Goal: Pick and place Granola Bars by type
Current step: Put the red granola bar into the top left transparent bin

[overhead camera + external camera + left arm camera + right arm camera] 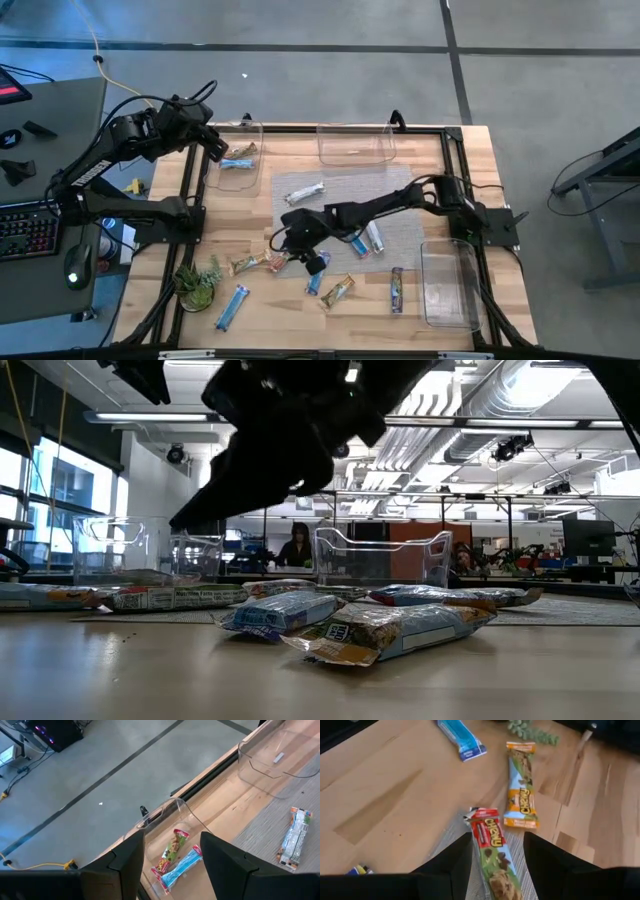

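My right gripper hangs open above the left edge of the grey mat. In its wrist view its fingers stand on either side of a red-ended Chewy bar lying flat below; the low view shows the gripper raised off the table. A tan-orange bar and a blue bar lie flat on the wood nearby. My left gripper is open and holds nothing, above the far-left clear bin, where a red-ended green bar and a blue bar lie.
A clear bin stands at the far edge and another at the right edge. A white bar and blue ones lie on the mat; several more lie toward the near edge. A small green plant sits near left.
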